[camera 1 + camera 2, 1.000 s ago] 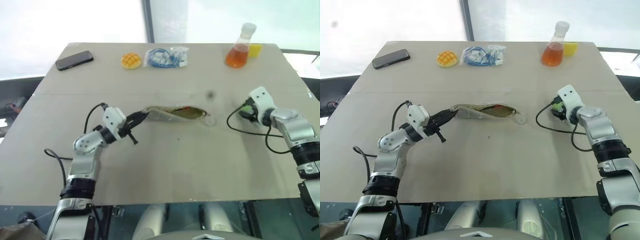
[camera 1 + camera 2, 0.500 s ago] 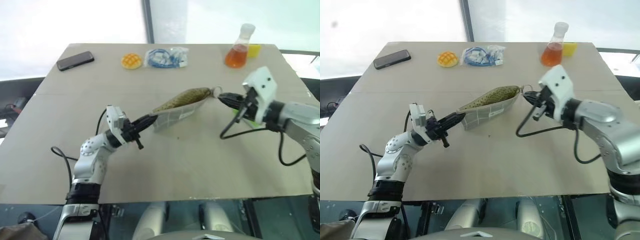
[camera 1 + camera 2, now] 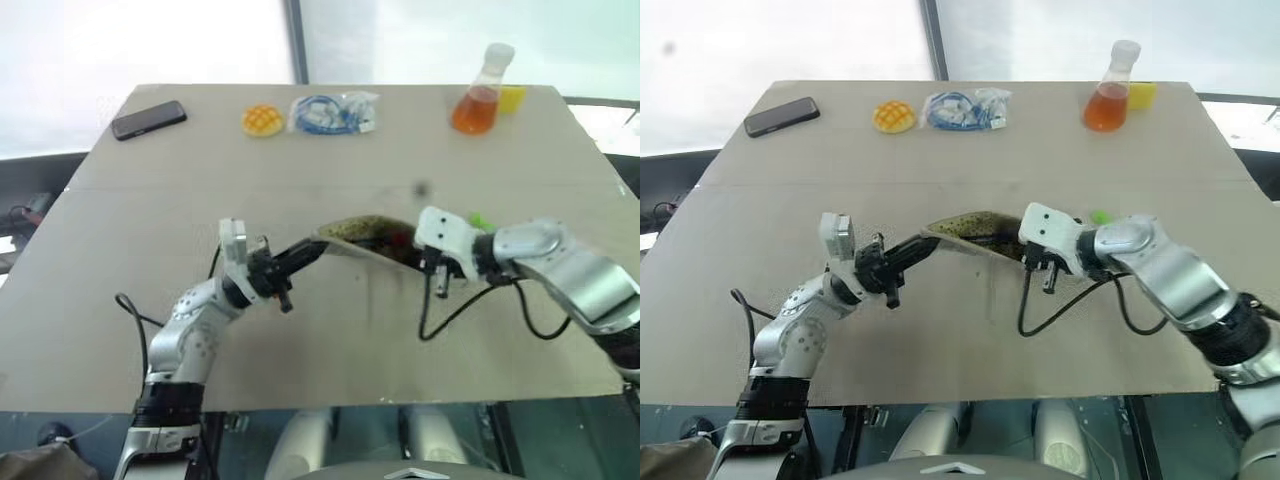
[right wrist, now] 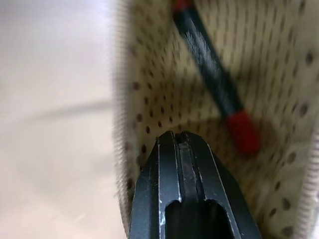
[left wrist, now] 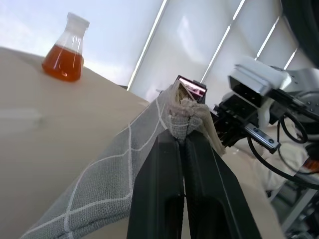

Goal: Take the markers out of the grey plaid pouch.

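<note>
The grey plaid pouch (image 3: 352, 231) hangs just over the middle of the table, mouth up, olive dotted lining showing. My left gripper (image 3: 316, 246) is shut on its left end, pinching the fabric (image 5: 182, 115). At the pouch's right end my right gripper (image 4: 179, 137) is shut, its tips poked into the open mouth, with nothing between them. The black marker with red ends (image 4: 213, 78) lies inside against the lining, just beyond those tips and apart from them. A light-green marker (image 3: 480, 220) lies on the table behind my right wrist.
Along the far edge of the table (image 3: 320, 350) sit a black phone (image 3: 148, 120), a yellow round bun-like thing (image 3: 262, 121), a clear bag of blue items (image 3: 333, 113), a flask of orange liquid (image 3: 478, 95) and a yellow block (image 3: 511, 99). My right arm's cable (image 3: 440, 320) loops over the tabletop.
My right arm has swung left from the table's right side to the pouch and shut, its tips now inside the mouth. The left gripper has drawn back and rolled, lifting the pouch.
</note>
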Robot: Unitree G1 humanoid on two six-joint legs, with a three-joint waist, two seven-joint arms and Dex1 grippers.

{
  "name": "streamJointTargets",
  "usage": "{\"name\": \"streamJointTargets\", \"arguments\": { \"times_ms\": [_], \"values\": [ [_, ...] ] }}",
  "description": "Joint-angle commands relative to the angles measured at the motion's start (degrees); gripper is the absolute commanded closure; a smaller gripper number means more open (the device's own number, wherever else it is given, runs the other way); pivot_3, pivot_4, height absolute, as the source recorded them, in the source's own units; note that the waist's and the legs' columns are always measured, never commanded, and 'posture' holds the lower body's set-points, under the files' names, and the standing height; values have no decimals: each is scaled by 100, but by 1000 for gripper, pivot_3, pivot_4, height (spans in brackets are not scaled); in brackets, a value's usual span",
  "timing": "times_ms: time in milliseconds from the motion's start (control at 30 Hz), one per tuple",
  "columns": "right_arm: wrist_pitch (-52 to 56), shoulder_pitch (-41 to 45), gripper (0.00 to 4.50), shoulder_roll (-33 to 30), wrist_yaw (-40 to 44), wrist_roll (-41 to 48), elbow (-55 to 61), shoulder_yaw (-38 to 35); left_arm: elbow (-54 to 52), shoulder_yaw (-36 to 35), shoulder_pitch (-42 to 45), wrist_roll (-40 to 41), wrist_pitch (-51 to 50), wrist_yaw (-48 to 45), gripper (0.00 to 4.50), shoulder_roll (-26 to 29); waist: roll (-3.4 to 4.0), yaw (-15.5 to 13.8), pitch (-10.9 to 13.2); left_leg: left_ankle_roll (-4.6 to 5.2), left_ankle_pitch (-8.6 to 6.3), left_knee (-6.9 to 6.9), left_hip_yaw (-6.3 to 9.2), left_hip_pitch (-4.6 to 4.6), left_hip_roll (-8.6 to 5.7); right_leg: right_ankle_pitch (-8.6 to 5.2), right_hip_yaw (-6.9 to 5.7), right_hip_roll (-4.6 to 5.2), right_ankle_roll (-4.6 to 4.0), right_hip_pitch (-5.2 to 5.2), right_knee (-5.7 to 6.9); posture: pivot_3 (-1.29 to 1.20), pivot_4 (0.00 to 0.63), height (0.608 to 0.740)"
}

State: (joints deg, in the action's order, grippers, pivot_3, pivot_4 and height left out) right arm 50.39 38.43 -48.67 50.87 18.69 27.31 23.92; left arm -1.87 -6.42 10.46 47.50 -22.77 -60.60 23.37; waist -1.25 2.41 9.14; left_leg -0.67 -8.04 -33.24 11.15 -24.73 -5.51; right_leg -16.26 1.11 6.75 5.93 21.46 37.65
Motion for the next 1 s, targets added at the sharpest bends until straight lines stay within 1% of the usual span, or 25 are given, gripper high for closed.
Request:
{"name": "streamJointTargets", "arguments": {
  "times_ms": [33,67,167,233,267,367,433,500,633,767,900,1000],
  "values": [
    [30,241,4480,-48,-31,-265,349,-8,-34,-119,-214,123,-272,-17,4500,45,0,-5,0,-1,0,0,-3,1,7,0,1,-6,-1,1,0,0,150,740],
    [-6,272,4480,39,-98,-391,298,97,23,-94,-245,-5,-195,-59,4500,50,-1,-18,-1,-2,1,0,-2,0,13,1,1,-10,-2,2,1,0,150,740],
    [-509,263,4480,605,-451,-944,-271,529,299,-48,-262,-312,31,-106,4500,3,-6,-35,-8,-4,1,-2,-5,3,20,3,1,-10,-5,1,4,0,150,740],
    [-1057,96,3928,799,-550,-1470,-541,996,441,17,-285,-488,183,-166,4500,-42,-14,-33,-15,-4,2,-2,-8,5,20,3,5,-10,-6,1,4,0,150,740],
    [-1292,46,3552,940,-675,-1699,-659,1116,466,24,-293,-549,232,-157,4500,-64,-14,-35,-15,-5,2,-2,-10,5,18,3,8,-9,-6,1,3,0,150,740],
    [-1817,63,2158,1193,-945,-2337,-916,1336,467,-10,-307,-601,245,-134,4500,-108,-11,-36,-13,-5,2,-2,-11,0,13,4,15,-4,-7,6,1,0,150,740],
    [-2066,83,2158,1369,-1017,-2601,-1119,1400,443,-28,-316,-600,210,-139,4500,-117,-12,-37,-13,-5,2,-1,-9,-1,10,5,16,-3,-7,7,2,0,150,740],
    [-2604,135,2158,1579,-1270,-3059,-1538,1544,371,-12,-319,-580,132,-126,4500,-108,-13,-33,-14,-5,3,-1,-8,1,9,5,14,-5,-7,6,4,0,150,740],
    [-3406,163,2158,2177,-1966,-3802,-2435,1677,216,43,-288,-538,4,-94,4500,-124,-13,-16,-14,-14,8,-1,-8,7,9,5,14,-14,-7,5,9,0,150,740],
    [-3672,11,2158,2632,-2164,-3946,-2816,1494,81,57,-252,-488,-110,-92,4500,-120,-13,-12,-14,-21,13,-1,-1,8,12,5,14,-21,-9,5,14,0,150,740],
    [-3950,-11,2158,2794,-2154,-4086,-3056,1416,-83,55,-276,-357,-316,-166,4500,-99,-12,-16,-14,-23,14,-1,3,7,12,6,15,-24,-9,5,15,0,150,740],
    [-4269,68,2158,2993,-2460,-4351,-3512,1454,-148,72,-283,-347,-386,-217,4500,-91,-13,-8,-14,-25,15,0,3,9,13,6,15,-28,-10,5,15,0,150,740]
  ]
}}
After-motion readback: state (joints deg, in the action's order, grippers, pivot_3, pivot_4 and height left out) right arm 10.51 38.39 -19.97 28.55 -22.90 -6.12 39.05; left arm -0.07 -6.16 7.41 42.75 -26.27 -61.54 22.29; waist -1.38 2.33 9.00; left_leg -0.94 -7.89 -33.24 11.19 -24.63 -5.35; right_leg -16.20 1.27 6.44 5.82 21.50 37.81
